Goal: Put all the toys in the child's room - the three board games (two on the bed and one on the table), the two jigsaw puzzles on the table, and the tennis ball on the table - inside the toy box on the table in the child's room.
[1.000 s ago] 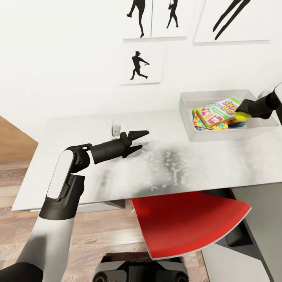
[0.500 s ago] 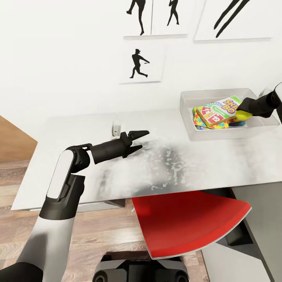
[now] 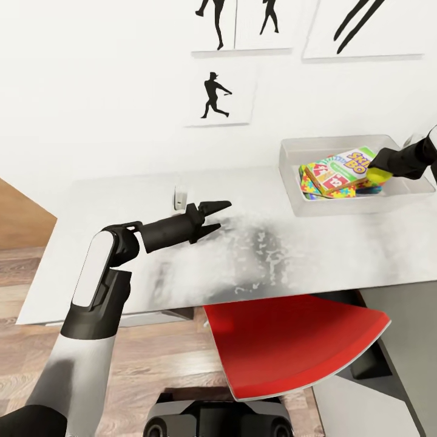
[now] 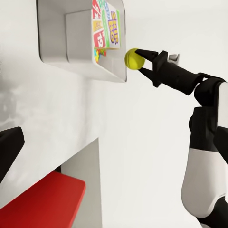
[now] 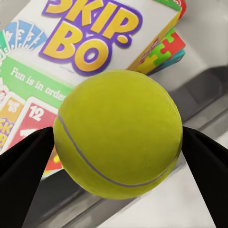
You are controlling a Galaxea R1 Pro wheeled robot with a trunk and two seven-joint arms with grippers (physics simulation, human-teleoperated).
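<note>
Room: white wall (image 3: 91,91) with black baseball-player silhouette prints (image 3: 216,97), wood-plank floor (image 3: 158,358).
Table (image 3: 261,255): long light grey top, its long axis running across the head view from left to right; a red chair (image 3: 291,346) is tucked under its near edge.
Toy box (image 3: 315,209): shallow pale grey bin at the far right of the table top, long axis parallel to the table's length; in the left wrist view (image 4: 57,45) its open top faces the robot's right arm.
SKIP BO box (image 3: 343,170): flat, lying tilted on top of the stack inside the toy box, its long axis running diagonally from the near left to the far right corner; lettering readable in the right wrist view (image 5: 90,38).
Jigsaw puzzle (image 3: 315,191): bright interlocking pieces poking out beneath the SKIP BO box, inside the toy box; edge also seen at (image 5: 164,50).
Left gripper (image 3: 213,217): hovers above the middle-left of the table, pointing right toward the toy box, fingers spread apart with nothing between them.
Right gripper (image 3: 377,170): reaches in from the right over the toy box's right part, fingers pinching the tennis ball from both sides (image 4: 136,60).
Tennis ball (image 3: 380,175): yellow-green, held above the SKIP BO box's near right side, within the toy box's outline; large in the right wrist view (image 5: 118,134).
</note>
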